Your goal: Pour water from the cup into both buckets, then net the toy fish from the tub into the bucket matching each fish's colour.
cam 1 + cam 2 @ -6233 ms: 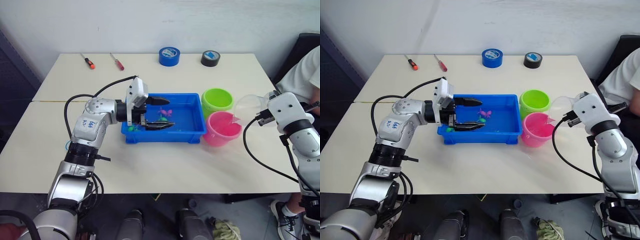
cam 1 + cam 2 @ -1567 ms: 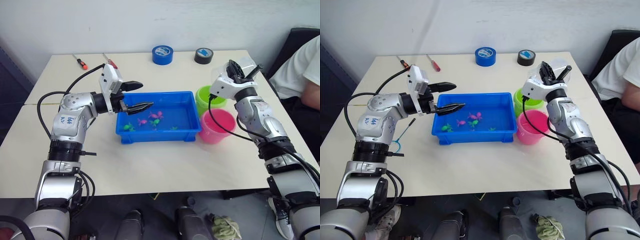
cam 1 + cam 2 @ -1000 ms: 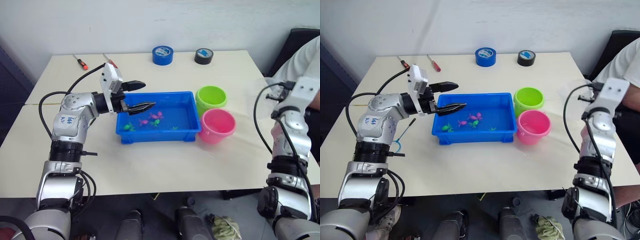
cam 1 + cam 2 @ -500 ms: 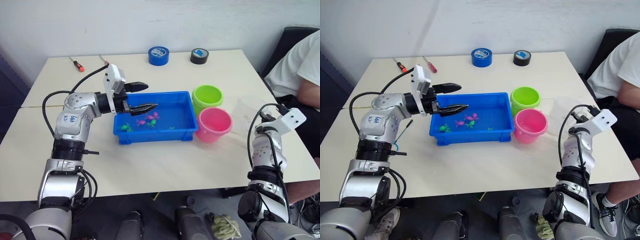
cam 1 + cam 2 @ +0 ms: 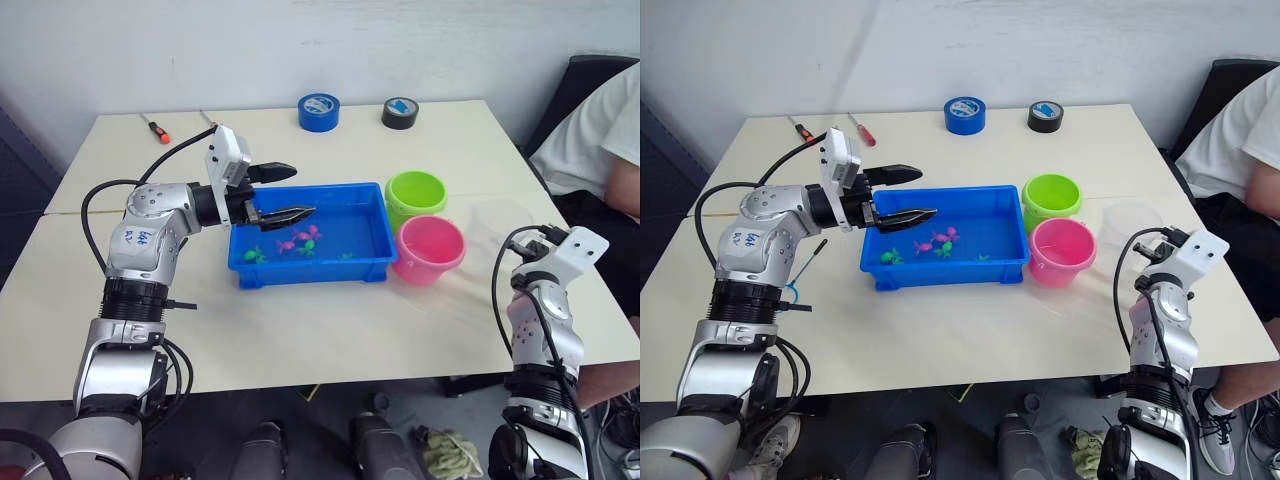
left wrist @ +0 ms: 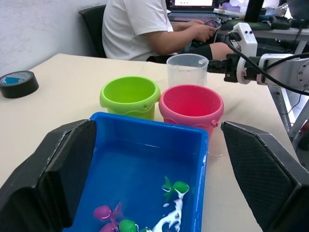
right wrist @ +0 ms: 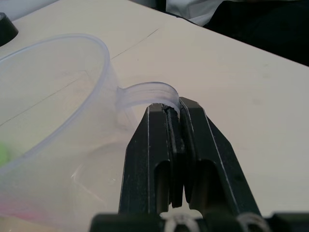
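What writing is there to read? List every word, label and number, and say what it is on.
Blue handwriting on the left arm: too blurred to read.
Label on the blue tape roll: too small to read.
Label on the black tape roll: too small to read.
No other text.

Both head cameras look down over the pale worktop [image 5: 330, 310]; the left wrist camera faces across the shallow blue plastic tub [image 6: 145, 179], which they share; the right wrist camera sits close against the clear plastic cup [image 7: 53, 125].
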`<state>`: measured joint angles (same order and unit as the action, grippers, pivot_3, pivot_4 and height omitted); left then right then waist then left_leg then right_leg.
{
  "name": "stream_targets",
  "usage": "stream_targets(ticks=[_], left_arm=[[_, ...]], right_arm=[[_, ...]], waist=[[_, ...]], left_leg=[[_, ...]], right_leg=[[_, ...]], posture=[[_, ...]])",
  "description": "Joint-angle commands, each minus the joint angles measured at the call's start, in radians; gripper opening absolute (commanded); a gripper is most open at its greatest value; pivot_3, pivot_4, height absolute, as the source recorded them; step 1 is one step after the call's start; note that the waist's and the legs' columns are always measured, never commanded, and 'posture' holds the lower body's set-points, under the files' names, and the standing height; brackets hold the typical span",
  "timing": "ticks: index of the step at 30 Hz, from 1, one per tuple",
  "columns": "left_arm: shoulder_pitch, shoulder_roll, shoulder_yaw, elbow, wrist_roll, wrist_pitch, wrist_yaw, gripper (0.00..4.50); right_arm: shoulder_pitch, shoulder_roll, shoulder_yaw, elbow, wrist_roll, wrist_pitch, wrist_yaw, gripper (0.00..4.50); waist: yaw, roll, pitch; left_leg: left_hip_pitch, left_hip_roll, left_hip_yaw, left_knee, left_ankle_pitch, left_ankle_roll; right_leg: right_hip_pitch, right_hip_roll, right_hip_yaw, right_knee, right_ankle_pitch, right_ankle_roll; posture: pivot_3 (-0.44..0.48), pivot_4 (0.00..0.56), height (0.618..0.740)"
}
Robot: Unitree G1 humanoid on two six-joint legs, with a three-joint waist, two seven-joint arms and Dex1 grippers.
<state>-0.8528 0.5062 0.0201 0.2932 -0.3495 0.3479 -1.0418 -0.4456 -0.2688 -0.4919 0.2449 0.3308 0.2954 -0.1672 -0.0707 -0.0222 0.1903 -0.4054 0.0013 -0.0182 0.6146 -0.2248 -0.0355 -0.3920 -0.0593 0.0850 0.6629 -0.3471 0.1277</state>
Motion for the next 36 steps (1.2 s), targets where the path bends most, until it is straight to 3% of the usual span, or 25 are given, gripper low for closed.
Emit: stream_targets(ticks=[1,7,16,21,27,36], left_arm=[[-0.018,-0.006,0.003,-0.003,-0.007,-0.013,-0.005,4.50],[-0.014,-0.012,0.004,-0.004,-0.005,-0.014,-0.007,4.50],[0.018,0.010,0.017,-0.030,-0.006,-0.004,-0.002,4.50],[0.069,0.041,0.033,-0.068,-0.008,0.022,0.032,4.50],[0.176,0.087,0.089,-0.165,-0.022,0.075,0.102,4.50],[0.373,0.163,0.248,-0.208,-0.012,0.094,0.238,4.50]], right_arm=[[0.018,-0.025,0.010,-0.025,-0.024,0.043,-0.012,1.48],[0.064,-0.072,0.034,-0.077,-0.055,0.126,0.008,4.40],[0.273,-0.235,0.047,-0.391,0.005,0.418,0.186,4.40],[0.383,-0.430,0.127,-0.562,0.118,0.511,0.512,4.40],[0.382,-0.586,0.168,-0.645,0.203,0.456,0.815,4.46],[0.276,-0.543,0.319,-0.742,0.277,0.324,1.022,4.46]], waist=[[0.000,0.000,0.000],[0.001,0.000,0.000],[0.019,0.000,0.000],[0.014,-0.001,0.000],[0.015,-0.003,0.001],[0.017,-0.008,0.004]], left_leg=[[0.000,0.000,0.000,0.000,0.000,0.000],[0.000,-0.001,0.000,0.000,0.000,0.000],[-0.001,-0.001,0.000,0.000,-0.001,0.002],[0.000,-0.003,0.001,0.000,-0.002,0.003],[0.000,-0.002,0.001,0.000,-0.002,0.003],[-0.001,0.002,0.001,0.000,-0.003,0.004]], right_leg=[[0.000,0.000,0.000,0.000,0.000,0.000],[-0.001,0.000,0.001,0.000,0.000,0.000],[0.000,0.000,0.002,-0.002,0.000,0.000],[0.000,0.000,0.002,-0.004,0.001,0.001],[0.000,0.001,0.003,-0.004,0.001,0.002],[0.001,-0.002,0.001,-0.006,0.001,0.002]], posture=[[0.000,0.150,0.734],[0.000,0.150,0.734],[0.000,0.150,0.734],[0.000,0.150,0.734],[0.000,0.150,0.734],[0.000,0.150,0.734]])
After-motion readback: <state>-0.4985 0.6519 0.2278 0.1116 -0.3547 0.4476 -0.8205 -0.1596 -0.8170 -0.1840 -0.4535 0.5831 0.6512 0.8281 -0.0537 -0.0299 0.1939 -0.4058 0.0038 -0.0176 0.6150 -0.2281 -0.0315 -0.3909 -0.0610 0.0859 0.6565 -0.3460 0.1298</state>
